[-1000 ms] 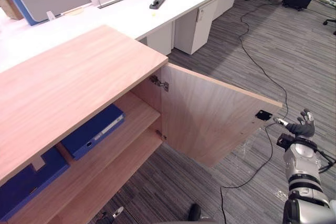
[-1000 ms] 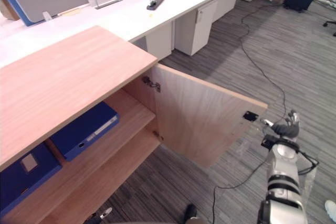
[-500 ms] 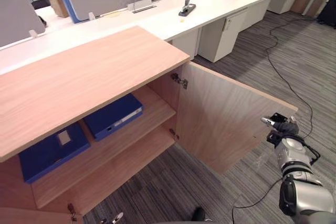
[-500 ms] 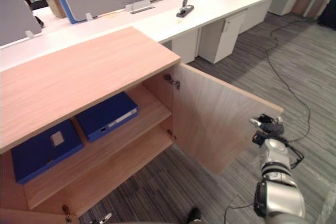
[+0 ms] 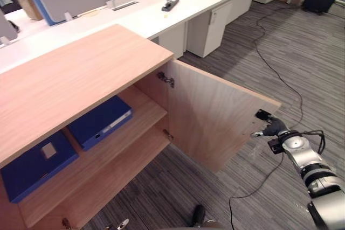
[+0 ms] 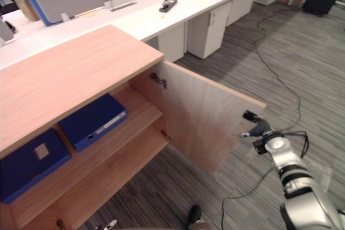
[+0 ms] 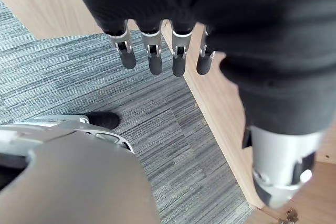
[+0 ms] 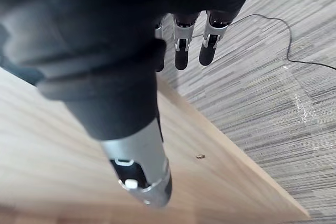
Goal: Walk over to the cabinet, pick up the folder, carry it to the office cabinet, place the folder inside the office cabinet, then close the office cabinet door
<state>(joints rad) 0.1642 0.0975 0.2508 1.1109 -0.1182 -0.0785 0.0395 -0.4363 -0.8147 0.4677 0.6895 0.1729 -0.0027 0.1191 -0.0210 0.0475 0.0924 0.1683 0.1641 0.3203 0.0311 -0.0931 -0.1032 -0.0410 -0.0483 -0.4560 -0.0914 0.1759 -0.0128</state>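
The light wooden shelf point(image 5: 148, 112) inside the open wooden cabinet point(image 5: 81, 74) bears a flat blue folder point(image 5: 99, 122) and, at its eight o'clock, a second blue folder with a pale label point(image 5: 33, 166).

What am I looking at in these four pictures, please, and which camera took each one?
A two-legged humanoid robot stands at a wooden cabinet. The two wide pictures come from a stereo camera on its head, looking down; the two close ones come from cameras on its wrists. On the upper shelf lie a blue folder and another blue folder. The cabinet door stands open. The right hand, fingers straight, is at the door's free edge, holding nothing. The left hand hangs open above the carpet.
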